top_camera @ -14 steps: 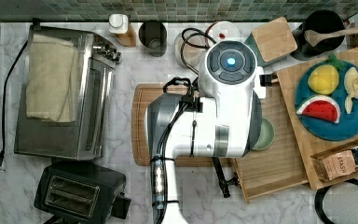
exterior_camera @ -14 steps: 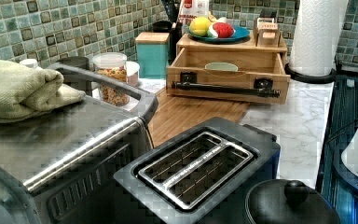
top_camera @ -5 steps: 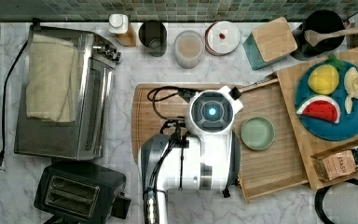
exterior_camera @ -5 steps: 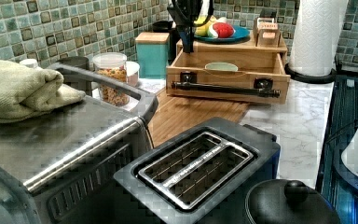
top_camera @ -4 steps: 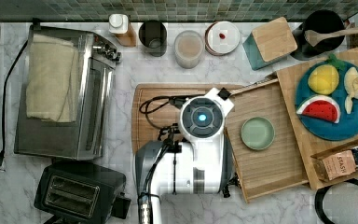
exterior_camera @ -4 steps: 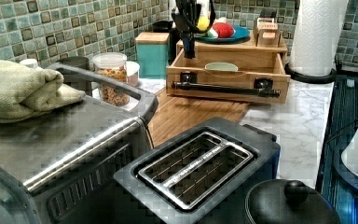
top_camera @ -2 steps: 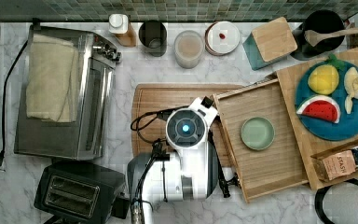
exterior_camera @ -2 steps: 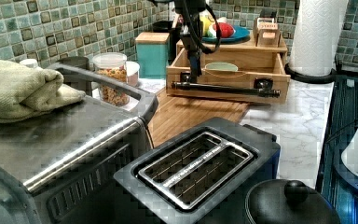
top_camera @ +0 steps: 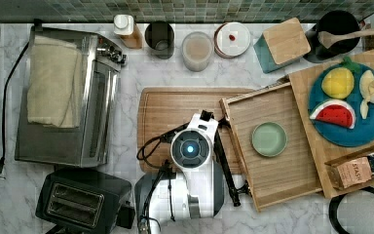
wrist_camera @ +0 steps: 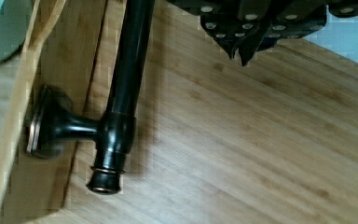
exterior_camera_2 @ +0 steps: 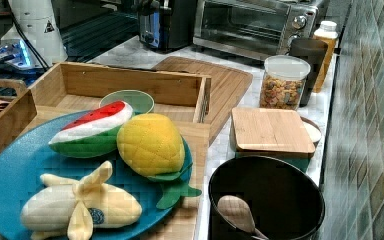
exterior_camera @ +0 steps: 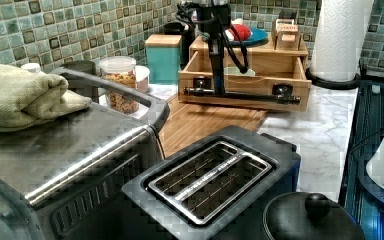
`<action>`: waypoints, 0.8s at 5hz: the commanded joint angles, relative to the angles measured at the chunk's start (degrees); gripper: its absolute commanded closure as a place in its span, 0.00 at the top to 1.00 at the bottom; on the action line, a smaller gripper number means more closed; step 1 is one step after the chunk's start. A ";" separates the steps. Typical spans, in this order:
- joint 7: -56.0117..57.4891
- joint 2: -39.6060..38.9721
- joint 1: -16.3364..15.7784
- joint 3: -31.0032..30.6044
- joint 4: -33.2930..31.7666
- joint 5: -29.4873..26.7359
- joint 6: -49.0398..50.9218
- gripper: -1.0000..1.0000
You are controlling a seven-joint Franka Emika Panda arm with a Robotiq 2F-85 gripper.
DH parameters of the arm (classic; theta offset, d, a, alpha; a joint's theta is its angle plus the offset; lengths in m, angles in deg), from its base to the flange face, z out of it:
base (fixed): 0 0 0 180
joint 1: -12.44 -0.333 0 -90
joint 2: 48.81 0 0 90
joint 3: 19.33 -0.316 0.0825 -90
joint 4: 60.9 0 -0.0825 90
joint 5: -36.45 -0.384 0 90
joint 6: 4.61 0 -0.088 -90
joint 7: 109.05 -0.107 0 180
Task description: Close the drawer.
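Observation:
The drawer (top_camera: pixel 277 183) is a light bamboo tray that stands pulled out from its wooden box toward the top view's left. A green bowl (top_camera: pixel 269 139) sits on its floor. The black bar handle (top_camera: pixel 225 168) runs along the drawer front (exterior_camera: pixel 245 80). My gripper (exterior_camera: pixel 218 86) hangs just in front of that handle, low over the cutting board (top_camera: pixel 170 109). In the wrist view its fingertips (wrist_camera: pixel 237 46) meet, so my gripper (wrist_camera: pixel 241 53) is shut on nothing, and the handle (wrist_camera: pixel 126 88) lies a short way beside it without touching.
The box top carries a blue plate (top_camera: pixel 365 134) of toy fruit. A toaster oven (top_camera: pixel 63 97) and a toaster (top_camera: pixel 80 202) stand at the top view's left. Jars (top_camera: pixel 197 48) and a teal box (top_camera: pixel 280 44) line the tiled wall. A paper towel roll (exterior_camera: pixel 340 35) stands beside the drawer.
The arm has moved from above the drawer toward the top view's left and has come down in front of the handle, over the cutting board. The drawer has not moved.

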 commanded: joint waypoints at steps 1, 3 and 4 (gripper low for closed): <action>6.01 -3.94 1.66 1.73 -4.52 7.16 -6.79 0.00; 3.92 -4.56 3.89 3.05 -5.67 10.74 -8.77 0.00; 7.76 -4.83 6.43 4.38 -4.95 9.79 -9.75 0.00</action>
